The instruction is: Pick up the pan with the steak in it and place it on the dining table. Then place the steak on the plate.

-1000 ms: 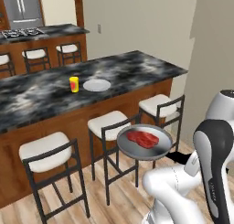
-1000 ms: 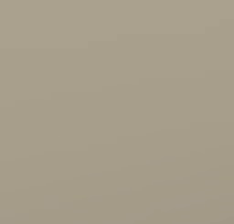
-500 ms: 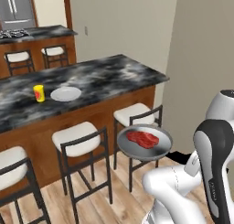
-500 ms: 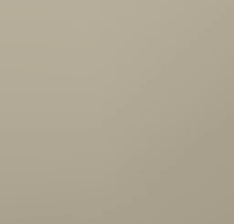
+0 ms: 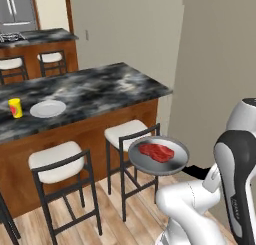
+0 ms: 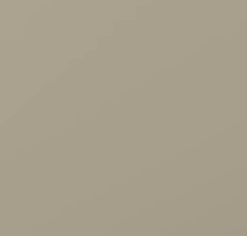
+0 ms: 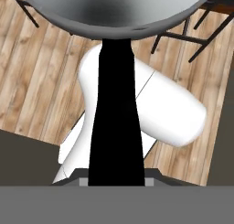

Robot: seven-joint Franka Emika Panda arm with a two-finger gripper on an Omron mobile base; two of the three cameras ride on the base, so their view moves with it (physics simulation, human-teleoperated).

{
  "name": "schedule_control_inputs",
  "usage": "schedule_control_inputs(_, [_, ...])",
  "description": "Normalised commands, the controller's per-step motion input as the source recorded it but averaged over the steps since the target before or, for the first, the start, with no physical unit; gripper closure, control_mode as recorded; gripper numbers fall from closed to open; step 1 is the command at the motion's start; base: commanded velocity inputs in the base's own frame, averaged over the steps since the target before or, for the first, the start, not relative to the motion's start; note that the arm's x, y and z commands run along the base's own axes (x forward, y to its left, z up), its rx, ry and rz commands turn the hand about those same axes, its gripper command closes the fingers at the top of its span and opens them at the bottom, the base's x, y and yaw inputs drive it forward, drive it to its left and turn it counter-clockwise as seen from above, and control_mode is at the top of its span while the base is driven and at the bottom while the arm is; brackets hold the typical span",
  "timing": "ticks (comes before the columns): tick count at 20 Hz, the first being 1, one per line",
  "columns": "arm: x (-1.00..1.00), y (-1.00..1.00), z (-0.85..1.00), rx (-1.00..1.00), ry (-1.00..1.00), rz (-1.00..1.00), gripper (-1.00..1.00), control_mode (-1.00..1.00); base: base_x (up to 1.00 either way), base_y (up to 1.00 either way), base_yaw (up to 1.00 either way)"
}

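The grey pan hangs level in the air in front of the stools, with the red steak lying flat in it. Its black handle points back toward the arm. In the hand view the handle runs up from between my finger tips to the pan's underside, and my gripper is shut on it. The dining table, dark marbled with a brown wood side, stands behind and left of the pan. On its left part sits the white plate.
A yellow cup stands left of the plate. Two white-seated stools line the table's near side, one right under the pan. A beige wall rises close on the right. A farther counter with a stove is at the back left.
The whole scene has slid left in the left base view, so the camera moved with the base. The pan with the steak stays held in the same place before the arm.
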Motion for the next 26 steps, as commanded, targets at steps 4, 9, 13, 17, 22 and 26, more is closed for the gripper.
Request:
schedule_control_inputs(4, [0.0, 0.0, 0.0, 0.0, 0.0, 0.0, 1.0, 1.0, -0.07, -0.17, 0.13])
schedule_control_inputs(9, [0.0, 0.0, 0.0, 0.0, 0.0, 0.0, 1.0, 1.0, -0.18, -0.23, 0.31])
schedule_control_inputs(13, [0.0, 0.0, 0.0, 0.0, 0.0, 0.0, 1.0, 1.0, -0.05, -0.01, 0.07])
schedule_control_inputs(17, [0.0, 0.0, 0.0, 0.0, 0.0, 0.0, 1.0, 1.0, 0.0, -0.37, 0.03])
schedule_control_inputs(22, [0.0, 0.0, 0.0, 0.0, 0.0, 0.0, 1.0, 1.0, 0.08, -0.51, 0.09])
schedule_control_inputs(26, [0.0, 0.0, 0.0, 0.0, 0.0, 0.0, 1.0, 1.0, 0.54, -0.23, 0.0])
